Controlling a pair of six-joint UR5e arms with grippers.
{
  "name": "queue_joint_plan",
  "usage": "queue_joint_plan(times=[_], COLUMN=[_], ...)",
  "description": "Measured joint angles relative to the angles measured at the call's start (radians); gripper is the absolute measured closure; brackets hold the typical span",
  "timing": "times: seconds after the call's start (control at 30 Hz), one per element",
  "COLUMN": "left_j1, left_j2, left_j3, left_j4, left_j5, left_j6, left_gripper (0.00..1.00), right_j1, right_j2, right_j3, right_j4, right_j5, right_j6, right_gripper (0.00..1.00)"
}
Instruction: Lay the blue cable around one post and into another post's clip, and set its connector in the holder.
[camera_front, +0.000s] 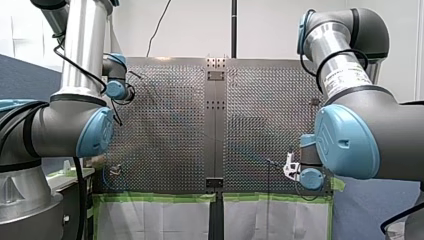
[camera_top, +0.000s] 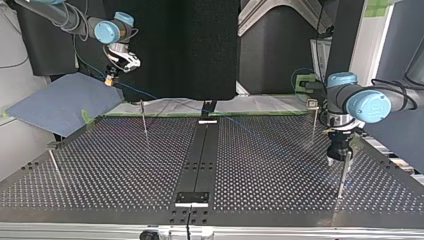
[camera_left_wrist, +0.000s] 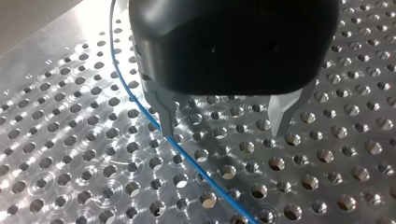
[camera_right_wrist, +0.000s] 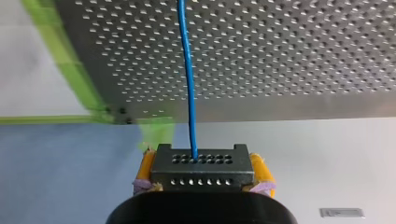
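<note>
Our right pincer (camera_right_wrist: 202, 176) clamps the connector (camera_right_wrist: 201, 161) past the tabletop (camera_right_wrist: 280, 56) edge, cable (camera_right_wrist: 188, 84) running beside our open left pincer (camera_left_wrist: 226, 119); we'd best centre those fingers (camera_left_wrist: 281, 114) over it before closing, keeping slack for the post (camera_top: 342, 182).

Bright, even light fills the front view. The white wall (camera_front: 200, 25) in the upper middle of the frame is washed pale, and the perforated table (camera_front: 165, 130) has a soft sheen along its upper edge. The top view is dimmer: a black backdrop (camera_top: 170, 45) darkens the upper middle, and the table's lower edge gleams. In the left wrist view the hole rims glint, and the bare metal beside my left gripper (camera_left_wrist: 225, 131) glares nearly white. In the right wrist view the black connector (camera_right_wrist: 201, 168) shows only dull highlights.
</note>
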Motion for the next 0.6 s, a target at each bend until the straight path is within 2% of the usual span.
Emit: queue_joint_plan(times=[0.1, 0.2, 0.6], left_j1=[-0.003, -0.006, -0.014], left_j2=[0.0, 0.0, 0.0], left_j3=[0.0, 0.0, 0.0], left_j4=[0.0, 0.0, 0.0], left_j5=[0.001, 0.001, 0.002], left_j6=[0.0, 0.0, -0.001], left_gripper=[0.01, 0.01, 0.01], right_j1=[-0.01, -0.021, -0.055], right_j2=[0.018, 0.039, 0.151], right_j3=[0.013, 0.002, -0.101], right_j4=[-0.009, -0.016, -0.121], right_j5=[-0.024, -0.048, -0.161], right_j6=[0.004, 0.005, 0.009], right_gripper=[1.0, 1.0, 1.0])
